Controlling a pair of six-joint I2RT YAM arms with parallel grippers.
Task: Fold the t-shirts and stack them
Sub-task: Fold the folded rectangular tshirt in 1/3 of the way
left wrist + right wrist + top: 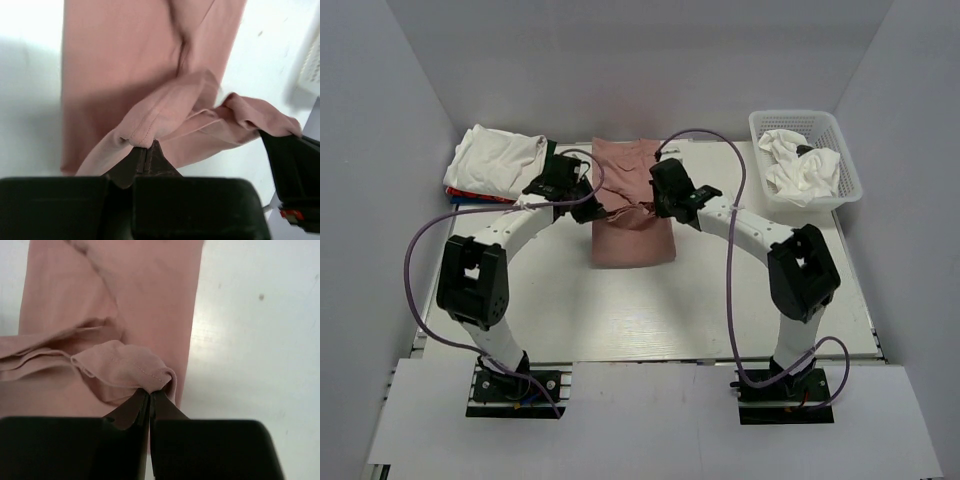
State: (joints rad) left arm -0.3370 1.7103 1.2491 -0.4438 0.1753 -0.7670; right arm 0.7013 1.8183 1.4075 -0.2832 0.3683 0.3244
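A dusty pink t-shirt (632, 240) lies as a long folded strip in the middle of the table, running front to back. My left gripper (590, 211) is shut on the shirt's left edge, the hem bunched at its fingertips (145, 152). My right gripper (660, 208) is shut on the right edge, a pinched fold of pink cloth (127, 371) rising from its tips (150, 395). Between the two grippers the cloth is lifted and creased. A stack of folded t-shirts (495, 165), white on top with red and blue edges below, sits at the back left.
A white plastic basket (847, 160) at the back right holds a crumpled white t-shirt (800, 165). White walls close in the table on the left, back and right. Purple cables loop from both arms over the table.
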